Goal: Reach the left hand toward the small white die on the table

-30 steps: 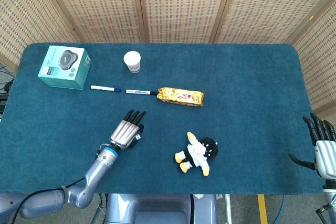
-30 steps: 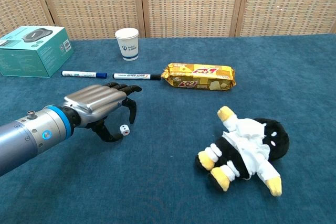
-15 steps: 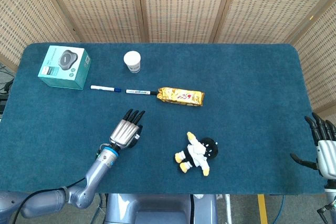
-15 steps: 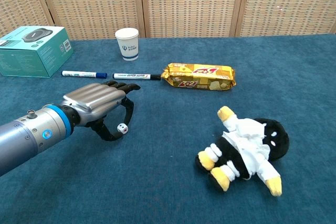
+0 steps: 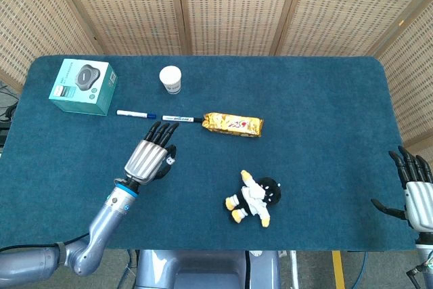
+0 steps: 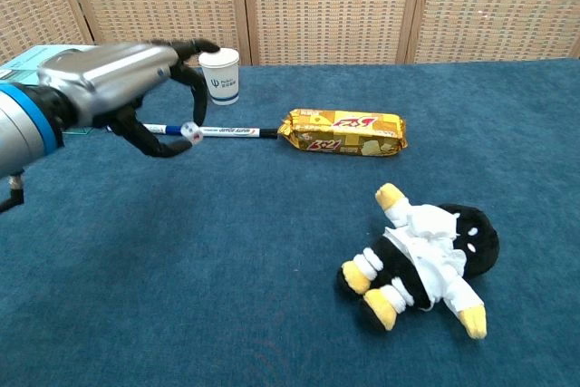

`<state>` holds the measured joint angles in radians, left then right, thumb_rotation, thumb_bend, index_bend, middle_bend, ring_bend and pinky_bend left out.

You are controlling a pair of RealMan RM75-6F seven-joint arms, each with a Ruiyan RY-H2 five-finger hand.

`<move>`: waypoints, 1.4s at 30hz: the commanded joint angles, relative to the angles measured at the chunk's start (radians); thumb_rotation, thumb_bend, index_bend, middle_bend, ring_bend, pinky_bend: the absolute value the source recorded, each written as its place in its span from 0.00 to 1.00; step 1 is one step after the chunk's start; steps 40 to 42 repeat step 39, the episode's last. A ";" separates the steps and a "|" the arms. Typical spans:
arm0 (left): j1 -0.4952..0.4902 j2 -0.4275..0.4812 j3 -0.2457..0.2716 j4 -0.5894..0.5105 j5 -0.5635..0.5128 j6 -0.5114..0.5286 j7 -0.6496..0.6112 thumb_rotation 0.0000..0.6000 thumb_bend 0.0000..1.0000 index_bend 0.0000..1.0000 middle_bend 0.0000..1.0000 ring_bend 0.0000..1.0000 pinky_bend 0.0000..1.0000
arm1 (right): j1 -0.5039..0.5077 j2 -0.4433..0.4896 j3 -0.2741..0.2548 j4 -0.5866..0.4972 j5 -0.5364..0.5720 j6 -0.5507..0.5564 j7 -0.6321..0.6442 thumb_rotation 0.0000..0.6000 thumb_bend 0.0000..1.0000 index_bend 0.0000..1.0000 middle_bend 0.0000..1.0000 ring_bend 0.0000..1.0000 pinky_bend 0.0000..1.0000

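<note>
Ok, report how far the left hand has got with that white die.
Reach done: the left hand already pinches the small white die between thumb and a finger, raised off the blue table. Nothing of the reach is left. The right hand hangs open at the table's edge.

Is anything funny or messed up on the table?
The plush penguin is flopped over on its back, not sitting up. The little white die isn't on the table: the left hand pinches it in the air. Nothing is spilled or broken.

Red lettering on the gold snack packet, too blurred to read. Blue logo on the white paper cup, likewise illegible. Fine print along the marker, unreadable.
</note>
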<state>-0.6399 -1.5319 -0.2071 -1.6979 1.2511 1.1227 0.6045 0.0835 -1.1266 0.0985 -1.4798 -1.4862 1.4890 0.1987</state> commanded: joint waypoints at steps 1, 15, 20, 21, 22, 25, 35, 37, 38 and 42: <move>0.023 0.110 -0.039 -0.122 0.026 0.055 -0.007 1.00 0.36 0.62 0.00 0.00 0.00 | -0.001 0.000 -0.001 -0.004 -0.003 0.003 -0.006 1.00 0.13 0.00 0.00 0.00 0.00; 0.016 0.163 -0.061 -0.177 -0.036 0.055 -0.044 1.00 0.31 0.00 0.00 0.00 0.00 | -0.001 -0.001 -0.003 -0.008 -0.004 0.004 -0.014 1.00 0.14 0.00 0.00 0.00 0.00; 0.039 0.204 -0.055 -0.182 -0.029 0.072 -0.091 1.00 0.19 0.00 0.00 0.00 0.00 | 0.000 -0.003 -0.004 -0.009 -0.005 0.002 -0.019 1.00 0.13 0.00 0.00 0.00 0.00; 0.049 0.218 -0.051 -0.182 -0.022 0.081 -0.107 1.00 0.13 0.00 0.00 0.00 0.00 | 0.000 -0.003 -0.004 -0.009 -0.005 0.002 -0.019 1.00 0.13 0.00 0.00 0.00 0.00; 0.066 0.238 -0.042 -0.178 -0.008 0.094 -0.130 1.00 0.05 0.00 0.00 0.00 0.00 | 0.000 -0.003 -0.004 -0.011 -0.006 0.003 -0.020 1.00 0.14 0.00 0.00 0.00 0.00; 0.107 0.269 -0.018 -0.157 0.012 0.127 -0.173 1.00 0.00 0.00 0.00 0.00 0.00 | -0.001 -0.002 -0.005 -0.014 -0.009 0.006 -0.020 1.00 0.13 0.00 0.00 0.00 0.00; 0.316 0.333 0.118 0.103 0.147 0.302 -0.517 1.00 0.00 0.00 0.00 0.00 0.00 | 0.001 -0.002 -0.003 -0.014 -0.003 0.000 -0.020 1.00 0.13 0.00 0.00 0.00 0.00; 0.362 0.341 0.137 0.139 0.150 0.335 -0.602 1.00 0.00 0.00 0.00 0.00 0.00 | 0.001 -0.003 -0.004 -0.014 -0.003 0.000 -0.024 1.00 0.13 0.00 0.00 0.00 0.00; 0.374 0.343 0.142 0.149 0.152 0.345 -0.621 1.00 0.00 0.00 0.00 0.00 0.00 | 0.001 -0.003 -0.004 -0.015 -0.003 0.000 -0.025 1.00 0.13 0.00 0.00 0.00 0.00; 0.389 0.345 0.144 0.161 0.147 0.359 -0.635 1.00 0.00 0.00 0.00 0.00 0.00 | 0.001 -0.003 -0.004 -0.016 -0.003 0.000 -0.026 1.00 0.13 0.00 0.00 0.00 0.00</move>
